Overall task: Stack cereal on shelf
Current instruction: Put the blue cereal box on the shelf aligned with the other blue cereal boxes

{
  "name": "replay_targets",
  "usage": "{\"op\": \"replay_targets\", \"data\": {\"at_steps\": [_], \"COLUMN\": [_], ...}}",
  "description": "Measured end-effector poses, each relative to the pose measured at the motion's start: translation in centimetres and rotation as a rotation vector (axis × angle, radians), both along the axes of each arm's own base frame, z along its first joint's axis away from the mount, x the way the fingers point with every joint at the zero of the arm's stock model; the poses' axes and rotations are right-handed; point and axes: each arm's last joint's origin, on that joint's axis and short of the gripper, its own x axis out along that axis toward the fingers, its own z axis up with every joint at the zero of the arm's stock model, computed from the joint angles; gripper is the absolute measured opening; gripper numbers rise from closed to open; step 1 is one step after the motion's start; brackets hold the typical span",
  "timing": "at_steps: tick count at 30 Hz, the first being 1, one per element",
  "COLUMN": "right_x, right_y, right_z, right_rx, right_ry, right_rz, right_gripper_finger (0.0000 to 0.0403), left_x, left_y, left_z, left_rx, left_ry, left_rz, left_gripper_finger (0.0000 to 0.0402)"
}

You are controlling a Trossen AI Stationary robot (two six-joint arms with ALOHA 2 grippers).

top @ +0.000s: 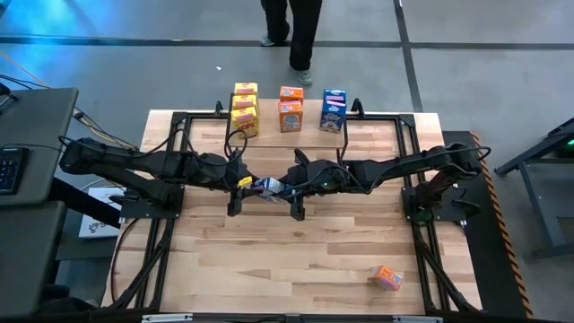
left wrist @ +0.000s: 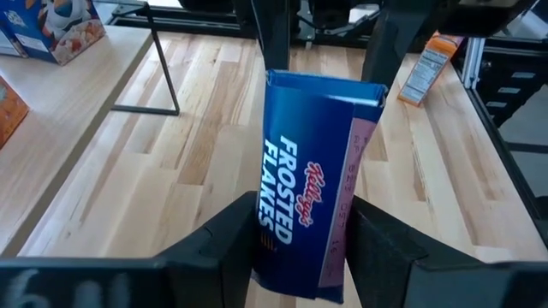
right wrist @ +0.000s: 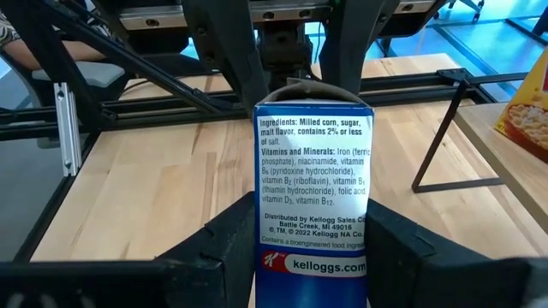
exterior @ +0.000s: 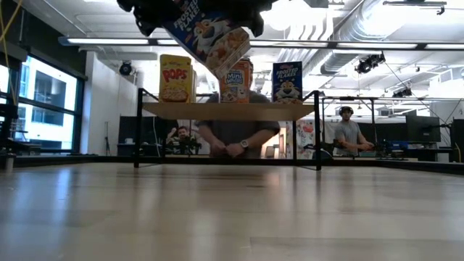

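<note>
A blue Frosted Flakes box (top: 267,187) hangs in the air over the table's middle, between both grippers. My left gripper (top: 247,184) is shut on its left end and my right gripper (top: 289,186) on its right end. In the low view the box (exterior: 210,36) sits tilted, high above the tabletop. The shelf (exterior: 232,110) stands at the far edge on thin black legs. On its plank top rest yellow boxes (top: 245,109), orange boxes (top: 291,108) and two blue boxes (top: 333,109). Another orange box (top: 387,277) lies on the table, near right. My left gripper (left wrist: 300,248) pinches the blue box's left end (left wrist: 295,231) between its two fingers, coming level from the table's left, along the box. The box is lifted clear. My right gripper (right wrist: 312,248) pinches the opposite end; its fingers flank the ingredients panel (right wrist: 313,222), coming level from the table's right.
A person (exterior: 232,138) stands just behind the shelf, hands clasped; their legs (top: 291,36) show beyond the far edge. More people sit in the room behind. Black frame rails (top: 170,170) run along the table's left and right sides. Bare wood (top: 269,260) lies toward the near edge.
</note>
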Motion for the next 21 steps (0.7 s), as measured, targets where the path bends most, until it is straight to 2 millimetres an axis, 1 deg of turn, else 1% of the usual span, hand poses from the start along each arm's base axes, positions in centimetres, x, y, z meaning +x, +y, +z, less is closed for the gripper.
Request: {"op": "replay_targets", "data": {"at_steps": [14,21], "right_x": [0.0,-0.03], "right_y": [-0.03,-0.01], "right_z": [-0.02,-0.07], "right_rx": [-0.002,-0.003], "right_ry": [0.002,0.008], "right_rz": [-0.005,-0.004], "right_gripper_finger": [0.0158,0.0158], "left_x": [0.03,0.02], "left_y": [0.01,0.03], "left_z": [0.06,0.06], "left_rx": [-0.002,0.031], "left_ry": [-0.007,-0.002], "left_rz": [0.003,-0.013], "left_gripper_finger": [0.0183,0.021]}}
